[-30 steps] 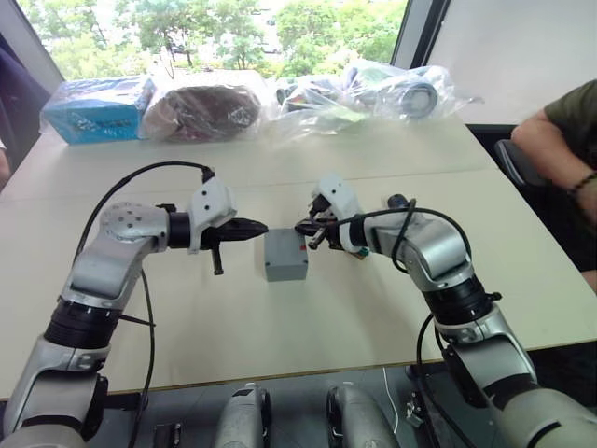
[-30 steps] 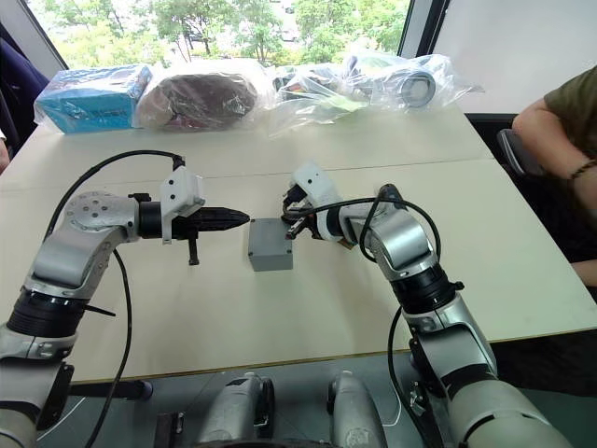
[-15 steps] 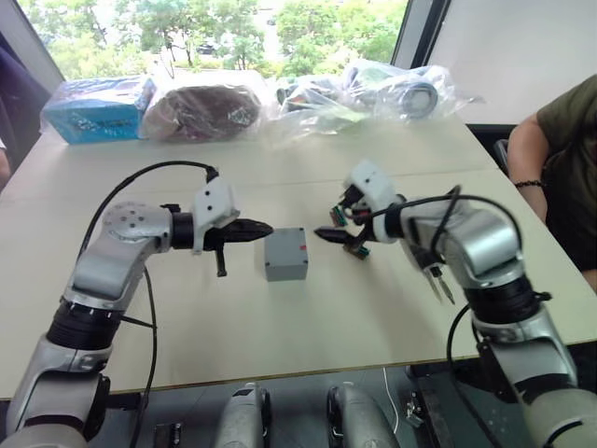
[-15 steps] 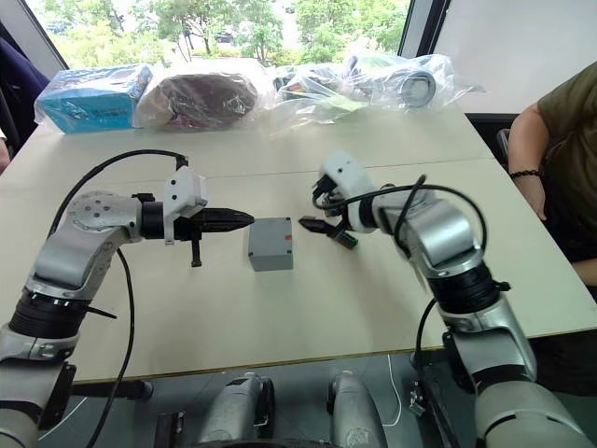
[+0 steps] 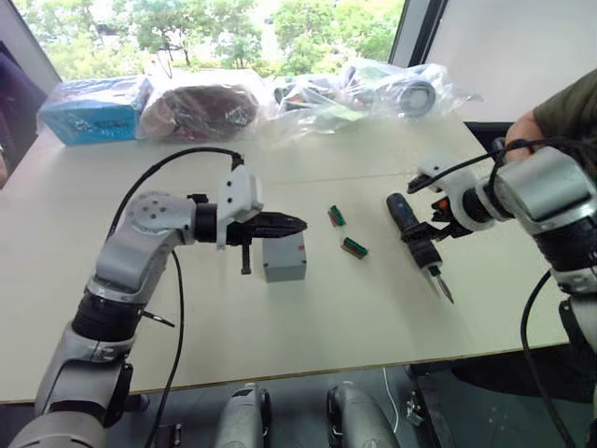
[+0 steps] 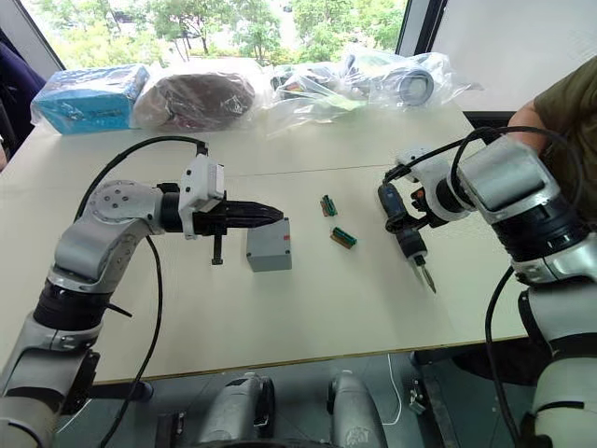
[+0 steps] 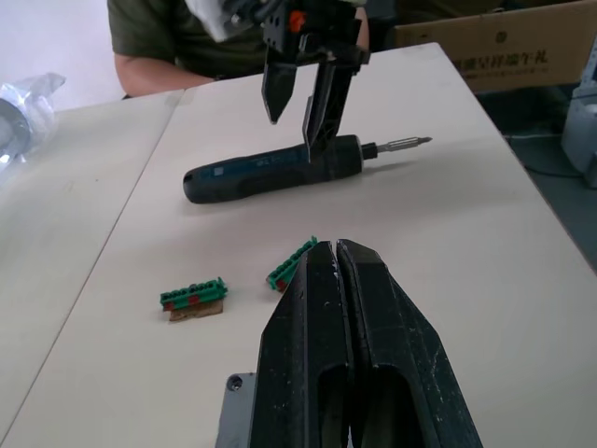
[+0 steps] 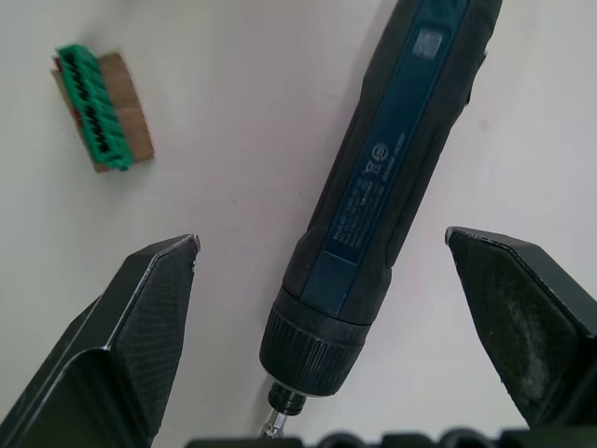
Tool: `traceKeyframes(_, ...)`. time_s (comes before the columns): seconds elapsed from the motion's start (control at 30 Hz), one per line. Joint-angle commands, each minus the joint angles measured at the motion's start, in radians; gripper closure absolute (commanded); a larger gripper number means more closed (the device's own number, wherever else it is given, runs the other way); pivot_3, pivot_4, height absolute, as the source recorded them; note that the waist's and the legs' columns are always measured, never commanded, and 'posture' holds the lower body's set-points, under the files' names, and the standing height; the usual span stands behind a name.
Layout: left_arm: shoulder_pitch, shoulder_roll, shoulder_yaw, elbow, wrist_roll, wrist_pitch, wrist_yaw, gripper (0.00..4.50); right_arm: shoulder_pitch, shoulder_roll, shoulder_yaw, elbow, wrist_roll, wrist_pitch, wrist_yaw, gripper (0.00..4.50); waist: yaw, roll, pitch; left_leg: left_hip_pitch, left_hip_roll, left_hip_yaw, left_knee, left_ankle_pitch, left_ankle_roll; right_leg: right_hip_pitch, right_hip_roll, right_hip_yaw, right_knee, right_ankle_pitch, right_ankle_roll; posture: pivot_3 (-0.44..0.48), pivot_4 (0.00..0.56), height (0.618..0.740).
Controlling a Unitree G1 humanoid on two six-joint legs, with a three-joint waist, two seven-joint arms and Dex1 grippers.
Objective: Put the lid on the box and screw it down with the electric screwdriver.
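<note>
The grey box (image 5: 284, 259) stands at mid-table with the lid (image 5: 285, 246) lying on top, its small red mark facing up. My left gripper (image 5: 297, 225) is shut and empty, with its tips over the lid's far edge; I cannot tell if they touch it. To the right, the dark blue electric screwdriver (image 5: 412, 232) lies on the table with its bit (image 5: 440, 287) pointing toward the near edge. My right gripper (image 8: 322, 247) is open and straddles the screwdriver's body, one finger on each side and both clear of it.
Two small green-red parts (image 5: 337, 217) (image 5: 354, 247) lie between the box and the screwdriver. Plastic bags (image 5: 373, 89) and a blue packet (image 5: 93, 107) line the far edge. A person's arm (image 5: 560, 107) is at the right. The table's right edge is near the screwdriver.
My right gripper left the box's right side, swung right to the screwdriver and opened. My left gripper moved right, over the lid. The two green parts now show.
</note>
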Motion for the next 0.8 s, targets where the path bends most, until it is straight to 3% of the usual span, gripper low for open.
traceKeyframes(0.03,-0.015,0.0,0.014,-0.041,-0.017,-0.007,0.009,4.5,-0.059,0.017,0.078,0.111,-0.039,-0.04,0.055,0.06,0.002,0.0,0.0,0.0,0.0,0.0,0.0,0.0,0.0,0.0,0.0,0.0,0.0,0.0,0.0,0.0,0.15,0.74)
traceKeyframes(0.2,0.004,0.003,0.016,-0.07,-0.024,-0.005,0.023,4.5,-0.106,0.079,0.17,0.273,-0.084,-0.084,0.126,0.06,0.0,0.0,0.0,0.0,0.0,0.0,0.0,0.0,0.0,0.0,0.0,0.0,0.0,0.0,0.0,0.0,0.15,0.74)
traceKeyframes(0.47,0.029,0.013,0.026,-0.11,-0.036,0.006,0.049,4.5,-0.12,0.174,0.216,0.472,-0.172,-0.165,0.186,0.06,0.0,0.0,0.0,0.0,0.0,0.001,0.001,0.0,0.0,0.0,0.0,0.0,0.001,0.0,0.0,0.0,0.15,0.74)
traceKeyframes(0.57,0.037,0.021,0.029,-0.119,-0.041,0.007,0.055,4.5,-0.124,0.207,0.209,0.535,-0.207,-0.203,0.205,0.74,0.0,-0.001,-0.001,0.001,0.0,0.002,0.001,0.0,0.0,0.001,0.0,0.0,0.001,0.0,0.0,0.0,0.15,0.74)
traceKeyframes(0.7,0.041,0.032,0.032,-0.115,-0.039,0.005,0.06,4.5,-0.135,0.236,0.193,0.588,-0.248,-0.232,0.225,2.1,-0.001,-0.001,-0.001,0.001,0.0,0.002,0.001,0.0,0.0,0.001,0.0,0.0,0.001,0.0,0.0,0.0,0.15,0.74)
traceKeyframes(0.77,0.042,0.038,0.031,-0.106,-0.035,0.0,0.06,4.5,-0.143,0.246,0.178,0.602,-0.262,-0.236,0.228,2.6,-0.004,-0.001,-0.001,0.001,0.0,0.002,0.001,0.0,0.0,0.001,0.0,0.0,0.001,0.0,0.0,0.0,0.15,0.74)
traceKeyframes(0.8,0.041,0.041,0.029,-0.097,-0.03,-0.004,0.061,4.5,-0.151,0.245,0.167,0.603,-0.268,-0.235,0.229,2.6,-0.004,-0.001,-0.001,0.001,0.0,0.002,0.001,0.0,0.0,0.001,0.0,0.0,0.001,0.0,0.0,0.0,0.15,0.74)
